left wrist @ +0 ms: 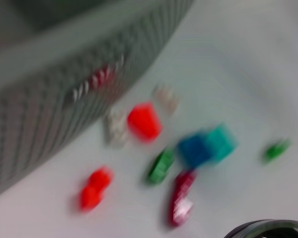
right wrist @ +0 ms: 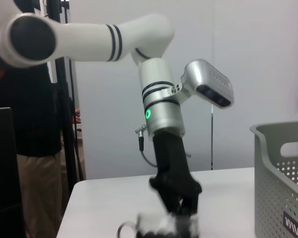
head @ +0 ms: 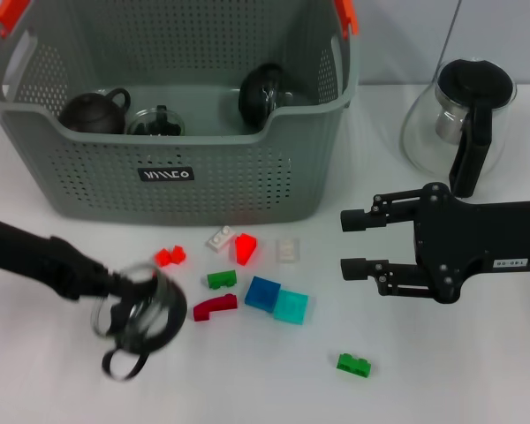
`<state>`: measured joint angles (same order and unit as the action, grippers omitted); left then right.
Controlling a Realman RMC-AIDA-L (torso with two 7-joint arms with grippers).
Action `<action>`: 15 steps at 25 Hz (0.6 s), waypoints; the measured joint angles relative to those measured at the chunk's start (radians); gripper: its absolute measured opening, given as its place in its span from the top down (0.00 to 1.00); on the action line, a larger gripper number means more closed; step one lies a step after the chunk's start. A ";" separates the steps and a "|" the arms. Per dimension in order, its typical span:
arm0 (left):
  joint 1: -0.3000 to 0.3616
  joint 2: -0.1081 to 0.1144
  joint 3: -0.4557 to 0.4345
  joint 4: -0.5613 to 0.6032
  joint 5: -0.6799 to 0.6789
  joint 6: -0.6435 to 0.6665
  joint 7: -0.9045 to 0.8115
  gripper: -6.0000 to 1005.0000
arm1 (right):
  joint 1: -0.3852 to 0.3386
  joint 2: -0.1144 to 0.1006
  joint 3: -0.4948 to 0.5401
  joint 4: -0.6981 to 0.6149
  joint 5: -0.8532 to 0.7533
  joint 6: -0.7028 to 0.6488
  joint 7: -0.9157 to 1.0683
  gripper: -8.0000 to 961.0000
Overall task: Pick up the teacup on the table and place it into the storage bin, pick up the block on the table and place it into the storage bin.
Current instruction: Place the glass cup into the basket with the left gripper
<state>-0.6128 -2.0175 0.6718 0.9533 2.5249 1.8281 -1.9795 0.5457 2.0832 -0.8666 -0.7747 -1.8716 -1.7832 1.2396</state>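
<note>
The left gripper (head: 134,311) is pinching a glass teacup (head: 150,305) low over the table, with the storage bin (head: 172,177) lying just ahead of it, while the right gripper (head: 358,243) is hovering spread near the blocks (head: 276,300).

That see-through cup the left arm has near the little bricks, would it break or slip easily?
The clear glass teacup in the left pincer looks thin-walled, so it is probably fragile if squeezed or dropped. Its smooth glass may slip between hard fingers. It looks small and hollow, so likely light. It hangs beside the red block, in front of the storage bin.
</note>
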 joint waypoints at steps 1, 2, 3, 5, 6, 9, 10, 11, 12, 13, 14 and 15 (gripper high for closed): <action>-0.014 0.035 -0.058 -0.090 -0.039 0.008 0.016 0.95 | 0.000 0.000 0.000 0.000 0.000 -0.001 0.000 0.44; -0.023 0.062 -0.107 -0.170 -0.073 0.012 0.031 0.95 | -0.001 0.000 0.000 0.000 0.000 -0.003 0.000 0.44; -0.031 0.093 -0.168 -0.263 -0.112 0.016 0.045 0.95 | -0.001 0.000 0.000 0.000 0.000 -0.003 0.000 0.44; -0.035 0.128 -0.272 -0.389 -0.184 0.029 0.053 0.94 | -0.002 0.000 0.000 0.000 0.000 -0.003 0.000 0.44; -0.036 0.135 -0.307 -0.418 -0.208 0.040 0.050 0.94 | -0.003 0.000 0.000 0.000 0.000 -0.003 0.000 0.44; -0.042 0.138 -0.407 -0.447 -0.323 0.120 0.007 0.94 | -0.003 0.000 0.000 0.000 0.000 -0.005 0.000 0.44; -0.047 0.138 -0.425 -0.446 -0.364 0.134 -0.016 0.94 | -0.002 0.000 0.000 0.000 0.001 -0.006 0.000 0.44; -0.050 0.137 -0.436 -0.439 -0.408 0.135 -0.047 0.94 | -0.002 0.000 0.000 0.000 0.002 -0.008 0.000 0.44; -0.056 0.136 -0.447 -0.428 -0.467 0.123 -0.091 0.94 | -0.002 0.000 0.000 0.000 0.002 -0.009 0.000 0.44; -0.061 0.134 -0.454 -0.416 -0.515 0.098 -0.124 0.94 | -0.002 0.000 0.000 0.000 0.002 -0.010 0.000 0.44; -0.066 0.134 -0.455 -0.404 -0.549 0.069 -0.149 0.93 | -0.002 0.000 0.000 0.000 0.002 -0.010 0.000 0.44; -0.076 0.135 -0.451 -0.388 -0.585 0.023 -0.174 0.93 | -0.003 0.000 0.000 0.000 0.001 -0.010 0.000 0.44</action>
<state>-0.6885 -1.8829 0.2204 0.5652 1.9394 1.8510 -2.1531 0.5427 2.0831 -0.8667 -0.7750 -1.8704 -1.7929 1.2394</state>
